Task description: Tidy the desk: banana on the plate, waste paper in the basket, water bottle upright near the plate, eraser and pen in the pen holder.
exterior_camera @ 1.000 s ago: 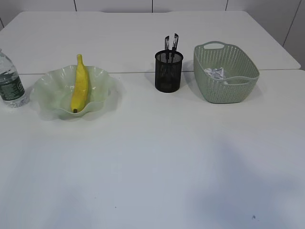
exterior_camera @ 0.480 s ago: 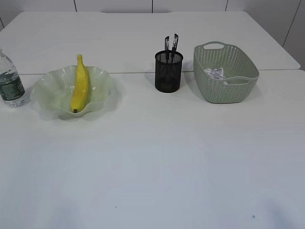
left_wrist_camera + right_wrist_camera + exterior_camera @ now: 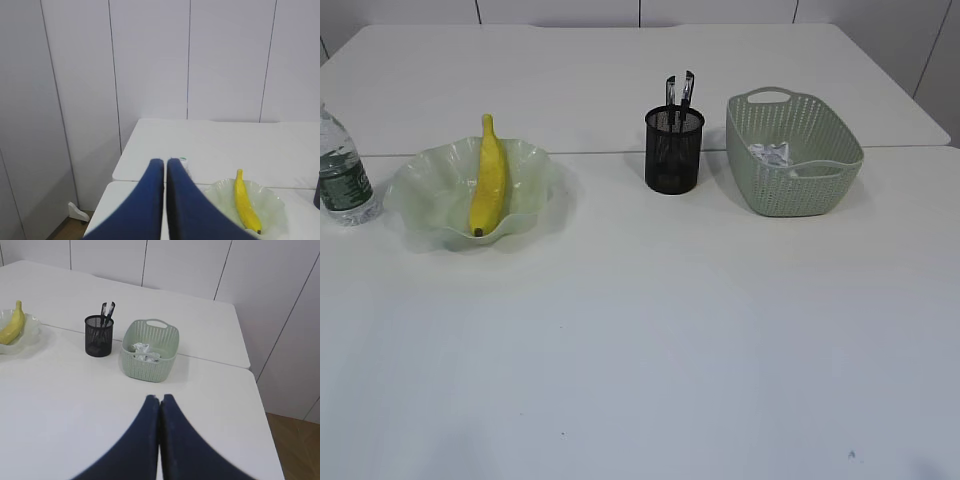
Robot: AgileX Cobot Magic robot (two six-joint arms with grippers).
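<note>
from where i sit the job looks all but finished. the banana [image 3: 487, 180] lies lengthwise in the plate [image 3: 425, 185], dark tip toward me. the water bottle [image 3: 340, 170] stands upright just beside the plate's left rim, partly cut off by the edge of the exterior view. the waste paper [image 3: 773, 155] sits inside the basket [image 3: 800, 190] at the right of the tabletop [image 3: 640, 340]. two pens [image 3: 678, 92] stick up out of the pen holder [image 3: 673, 150], which stands between plate and basket. the one thing i cannot confirm is the eraser: i see it nowhere on the tabletop, so i judge it is down inside the mesh cup, but the mesh hides it.

both arms are pulled back and out of the exterior view. the left gripper [image 3: 165, 161] has its jaws pressed together on nothing, looking out over the plate from above. the right gripper [image 3: 159, 399] is the same, jaws together and empty, facing the basket and holder from well back. i see nothing left to pick up.
</note>
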